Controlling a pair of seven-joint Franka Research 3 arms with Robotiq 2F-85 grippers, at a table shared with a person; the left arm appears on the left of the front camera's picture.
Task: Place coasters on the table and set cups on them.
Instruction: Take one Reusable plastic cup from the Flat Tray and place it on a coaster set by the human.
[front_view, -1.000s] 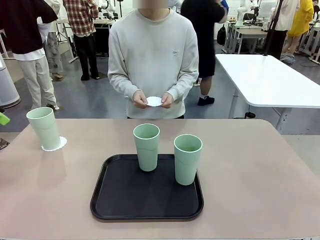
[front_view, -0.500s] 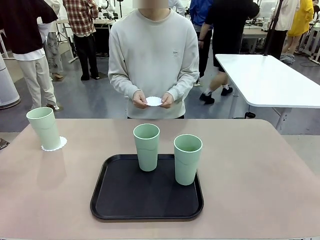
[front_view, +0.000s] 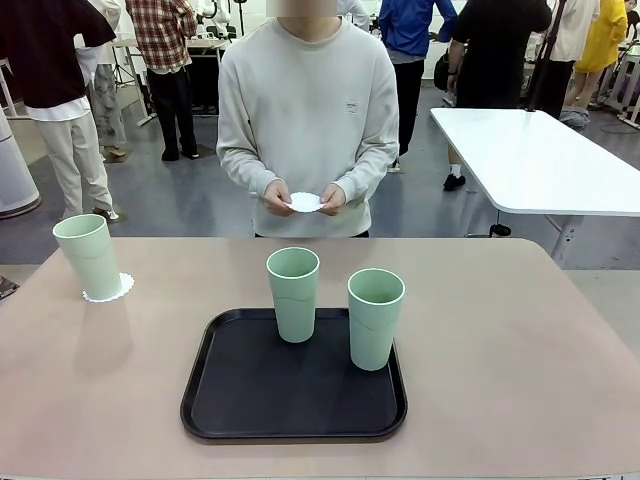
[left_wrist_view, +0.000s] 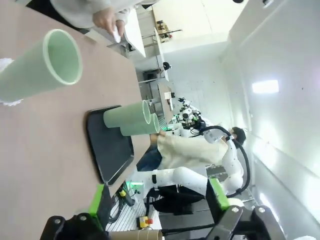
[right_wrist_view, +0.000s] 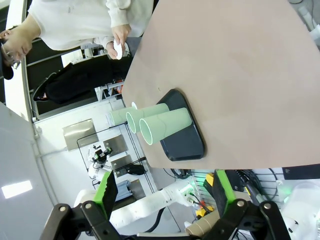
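One mint-green cup (front_view: 90, 257) stands on a white lacy coaster (front_view: 108, 288) at the table's far left. Two more cups (front_view: 293, 294) (front_view: 375, 318) stand on the black tray (front_view: 240, 400). Across the table, the person holds white coasters (front_view: 304, 202) in both hands at waist height. In the left wrist view my left gripper (left_wrist_view: 157, 197) is open and holds nothing; the cup on its coaster (left_wrist_view: 40, 65) lies a short way ahead of it. My right gripper (right_wrist_view: 164, 190) is open too, high above the table, with the tray's cups (right_wrist_view: 167, 125) far below.
The beige-pink table (front_view: 500, 350) has bare room right of the tray and along the far edge. A white table (front_view: 540, 160) stands behind at right. Several people walk in the background.
A green pad of my left gripper at the left edge one second ago has drawn out of the front view. The person's hands with the coasters have barely shifted.
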